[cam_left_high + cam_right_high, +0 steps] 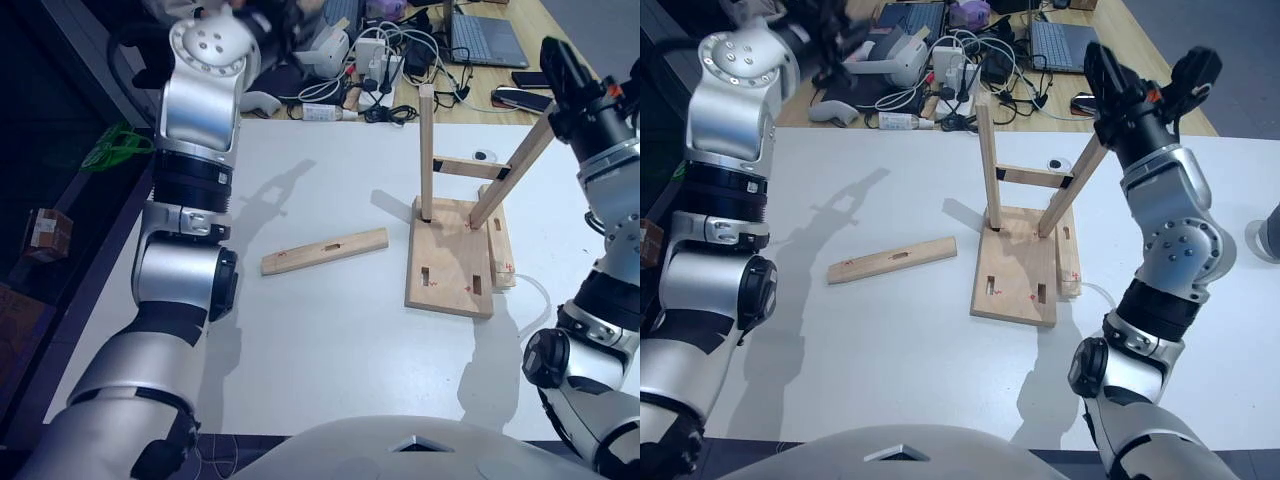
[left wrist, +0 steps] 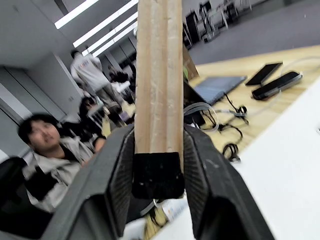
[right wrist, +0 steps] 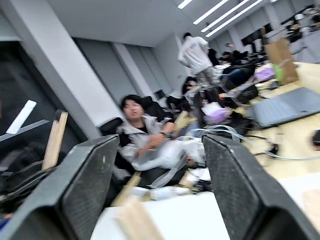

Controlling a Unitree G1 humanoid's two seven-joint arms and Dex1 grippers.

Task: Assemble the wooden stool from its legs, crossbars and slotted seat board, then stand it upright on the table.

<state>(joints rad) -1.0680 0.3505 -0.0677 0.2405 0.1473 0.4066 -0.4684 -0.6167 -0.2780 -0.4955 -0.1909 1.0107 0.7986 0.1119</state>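
The slotted seat board (image 1: 447, 283) lies flat on the white table (image 1: 330, 350). One leg (image 1: 427, 150) stands upright in it and a second leg (image 1: 510, 175) leans, with a crossbar (image 1: 462, 167) joining them. A loose slotted wooden bar (image 1: 325, 250) lies to the board's left, and another wooden piece (image 1: 500, 250) lies against its right edge. My right gripper (image 1: 1148, 65) is open at the leaning leg's top, whose tip (image 3: 132, 220) shows below its spread fingers (image 3: 95, 185). My left gripper (image 2: 159, 135), raised high at the far left, is shut on a wooden crossbar (image 2: 159, 75).
A desk beyond the table's far edge holds laptops (image 1: 485, 40), tangled cables (image 1: 385, 75) and phones (image 1: 520, 95). A thin clear tube (image 1: 535, 295) curls by the board's right side. The table's left edge drops to the floor, with a small box (image 1: 47, 232) below.
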